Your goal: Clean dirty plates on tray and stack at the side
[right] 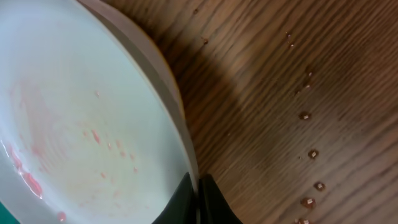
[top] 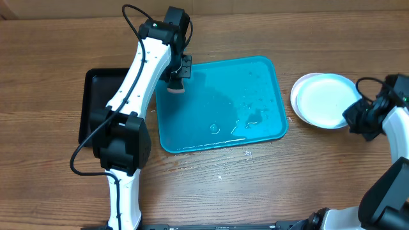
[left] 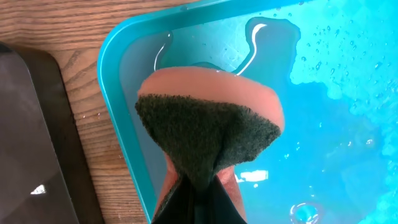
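Two plates show, the lower mostly covered.

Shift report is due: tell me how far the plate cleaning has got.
Nearly done: the tray holds only water, and one plate sits beside it, with the other still held above that plate. In hand: left pincer grips the sponge over the tray; right pincer pinches the top plate by its rim. Left: pink smears show on that plate.
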